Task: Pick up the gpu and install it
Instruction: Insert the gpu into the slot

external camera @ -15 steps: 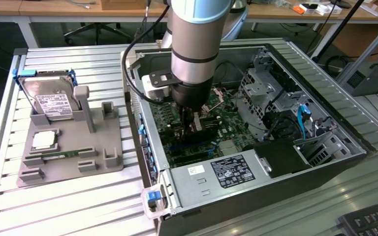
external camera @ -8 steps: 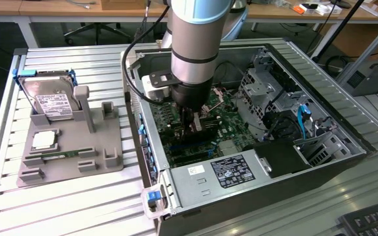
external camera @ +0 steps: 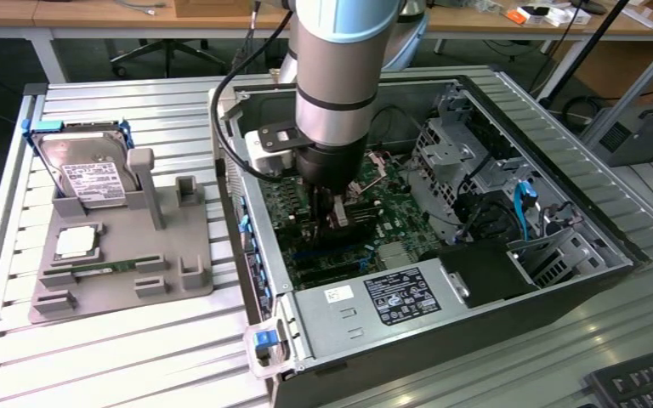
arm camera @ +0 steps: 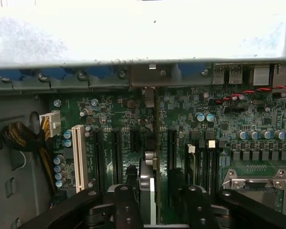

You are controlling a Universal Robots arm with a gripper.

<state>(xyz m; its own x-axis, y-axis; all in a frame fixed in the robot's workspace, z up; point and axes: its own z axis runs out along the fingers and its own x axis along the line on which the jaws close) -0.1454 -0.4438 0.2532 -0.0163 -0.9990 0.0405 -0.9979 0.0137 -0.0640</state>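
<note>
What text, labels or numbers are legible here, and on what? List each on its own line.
None can be read as words.
Hard drive: white label, print too small to read.
Power supply: black label and a small white sticker, both too small to read.
Motherboard: white markings on the board, blurred.
Keyboard: key legends too small to read.

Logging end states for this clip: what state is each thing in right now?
computer case: side open, motherboard exposed.
gpu: upright on edge at a motherboard slot.
gripper: open, straddling the gpu.
hard drive: standing in the gray holder.
RAM stick: lying flat in the holder.
</note>
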